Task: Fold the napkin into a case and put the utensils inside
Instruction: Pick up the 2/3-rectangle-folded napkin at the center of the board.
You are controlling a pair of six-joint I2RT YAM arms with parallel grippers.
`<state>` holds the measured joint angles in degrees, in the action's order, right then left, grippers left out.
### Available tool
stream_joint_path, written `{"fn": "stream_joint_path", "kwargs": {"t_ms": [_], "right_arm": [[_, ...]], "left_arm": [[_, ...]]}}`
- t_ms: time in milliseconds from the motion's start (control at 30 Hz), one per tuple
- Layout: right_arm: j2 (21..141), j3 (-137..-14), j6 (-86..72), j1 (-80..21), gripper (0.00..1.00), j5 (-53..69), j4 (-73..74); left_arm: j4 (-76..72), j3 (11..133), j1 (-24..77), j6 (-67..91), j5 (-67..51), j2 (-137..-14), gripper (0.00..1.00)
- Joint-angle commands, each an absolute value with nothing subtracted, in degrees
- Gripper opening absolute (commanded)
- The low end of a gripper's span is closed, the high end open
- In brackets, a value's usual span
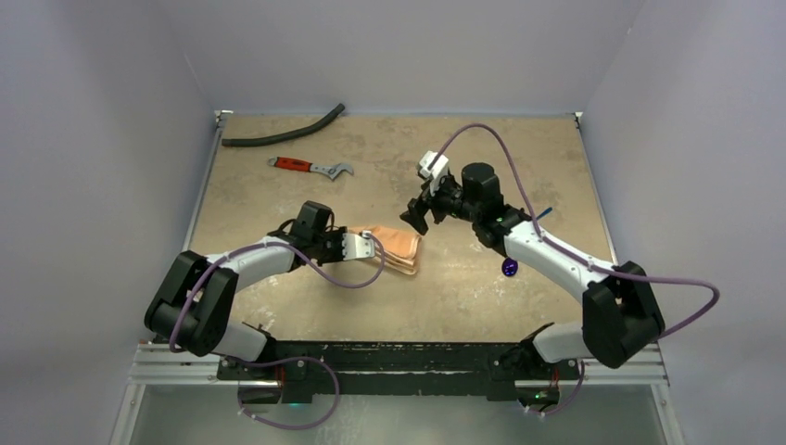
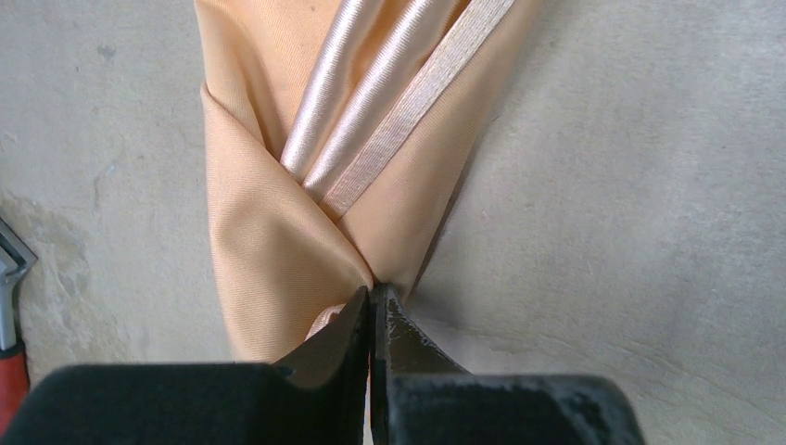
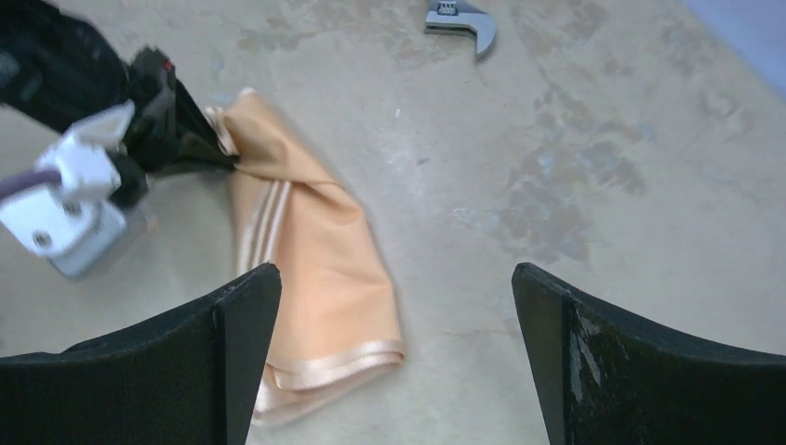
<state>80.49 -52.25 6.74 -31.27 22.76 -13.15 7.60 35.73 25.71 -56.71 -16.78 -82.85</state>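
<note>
The napkin (image 1: pixel 397 250) lies folded into a narrow band near the middle of the bench (image 1: pixel 482 306), its long axis running left to right. The left end effector (image 1: pixel 364 246) is clenched on the napkin's left end; the left wrist view shows the jaws pressed together on a gathered corner of cloth (image 2: pixel 269 241).

The right end effector (image 1: pixel 417 215) hangs just beyond the napkin's right end, on the far side of it, released and holding nothing. It is the freer and nearer arm for whatever comes next at that end. From its own camera the cloth (image 3: pixel 315 241) lies ahead and left of the gap between the fingers (image 3: pixel 394 278), its lower end passing beside the left finger (image 3: pixel 250 306).

Only the overhead view shows the purple spoon (image 1: pixel 510 267), well to the right of the napkin under the right arm, and what looks to be the blue fork (image 1: pixel 544 212) beyond it. The right wrist view shows the napkin's satin-edged free end; the wrench (image 3: pixel 461 19) lies beyond the napkin.
</note>
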Motion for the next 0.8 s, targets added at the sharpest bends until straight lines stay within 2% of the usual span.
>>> {"fn": "stream_joint_path", "kwargs": {"t_ms": [0, 267, 567, 767], "right_arm": [[76.3, -46.1, 24.7, -31.4, 0.98, 23.4, -14.9], [71.1, -37.5, 37.9, -32.8, 0.98, 36.6, -16.4], [78.0, -37.7, 48.2, -37.8, 0.98, 34.8, -13.6], [80.9, -39.0, 53.8, -40.9, 0.98, 28.5, -7.9]], "left_arm": [[11.8, 34.6, 23.3, -53.9, -18.1, -82.7, 0.00], [12.5, 35.6, 22.5, -52.1, -19.4, -83.1, 0.00], [13.4, 35.8, 21.1, -52.9, -19.8, -82.8, 0.00], [13.8, 36.0, 20.4, -54.0, -20.3, -83.2, 0.00]]}}
